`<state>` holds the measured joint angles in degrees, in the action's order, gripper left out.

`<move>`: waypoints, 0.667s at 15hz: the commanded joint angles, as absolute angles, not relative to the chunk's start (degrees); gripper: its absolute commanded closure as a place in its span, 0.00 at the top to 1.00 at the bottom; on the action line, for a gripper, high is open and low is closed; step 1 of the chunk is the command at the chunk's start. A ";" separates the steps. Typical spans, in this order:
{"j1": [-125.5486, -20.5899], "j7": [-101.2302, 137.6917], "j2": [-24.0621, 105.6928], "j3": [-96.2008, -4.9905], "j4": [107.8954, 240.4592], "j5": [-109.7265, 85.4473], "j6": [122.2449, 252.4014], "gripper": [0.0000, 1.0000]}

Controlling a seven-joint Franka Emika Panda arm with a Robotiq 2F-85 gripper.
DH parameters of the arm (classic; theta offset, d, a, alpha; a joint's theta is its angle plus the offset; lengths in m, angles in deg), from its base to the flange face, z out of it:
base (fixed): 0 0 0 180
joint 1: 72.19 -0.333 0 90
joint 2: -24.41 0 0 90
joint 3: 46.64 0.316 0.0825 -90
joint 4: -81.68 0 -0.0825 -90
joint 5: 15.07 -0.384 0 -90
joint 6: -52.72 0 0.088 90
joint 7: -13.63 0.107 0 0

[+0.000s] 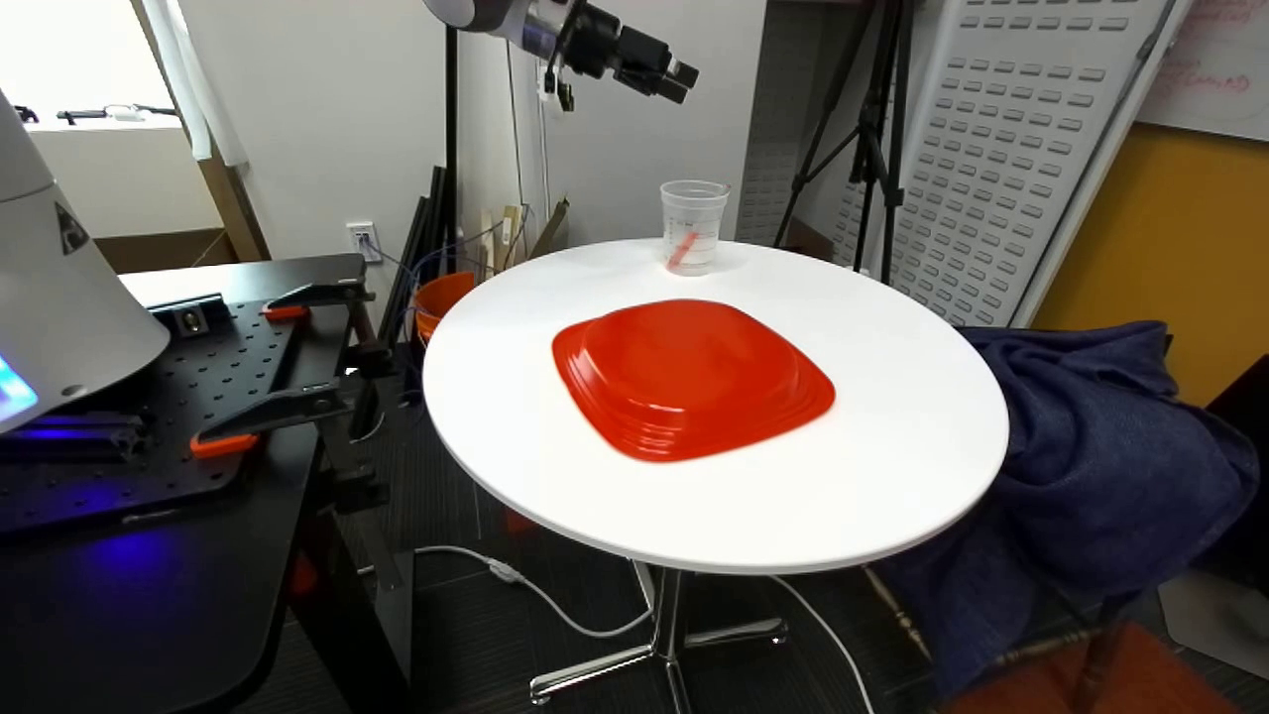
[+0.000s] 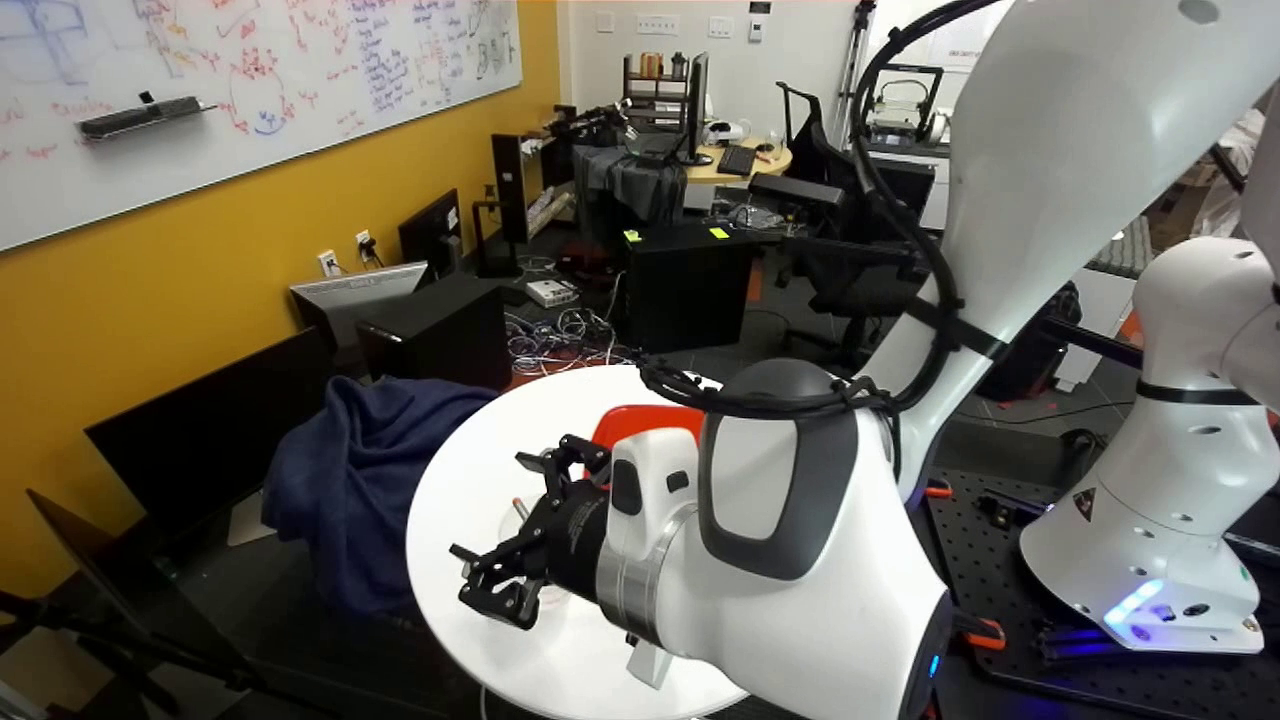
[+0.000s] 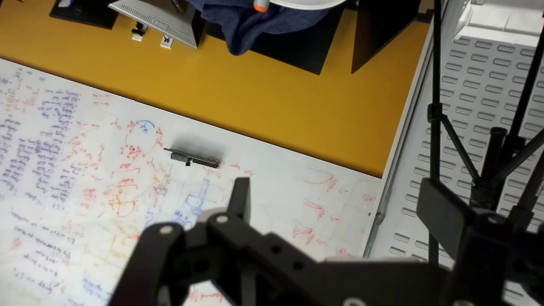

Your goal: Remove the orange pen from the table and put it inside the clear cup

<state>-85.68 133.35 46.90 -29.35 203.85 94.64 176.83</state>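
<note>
1 orange pen (image 1: 685, 250) tilted in 1 clear cup (image 1: 703, 224); 1 pincer (image 3: 340, 204), jaws apart

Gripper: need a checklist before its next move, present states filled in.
1. Orange pen inside the clear cup: ok, it leans within, seen through the wall.
2. Cup upright on the table: ok.
3. Gripper open: ok, the wrist view shows nothing held between its fingers.
4. Gripper apart from cup: ok, an exterior view shows a gap, with the gripper higher.
5. Cup well in from the table edge: not ok, I'd say; it stands close to it, so a bump might tip it off.
6. Pen's lower end touching the cup's floor: cannot tell.
</note>
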 commanded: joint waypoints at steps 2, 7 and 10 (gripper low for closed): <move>-85.80 136.59 39.79 -29.05 210.18 92.31 175.39 1.00; -85.50 138.76 35.24 -29.37 214.13 92.32 175.97 1.00; -85.53 139.28 33.52 -29.56 215.69 92.85 176.23 1.00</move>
<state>-85.47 137.68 37.16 -29.45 212.57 93.27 176.80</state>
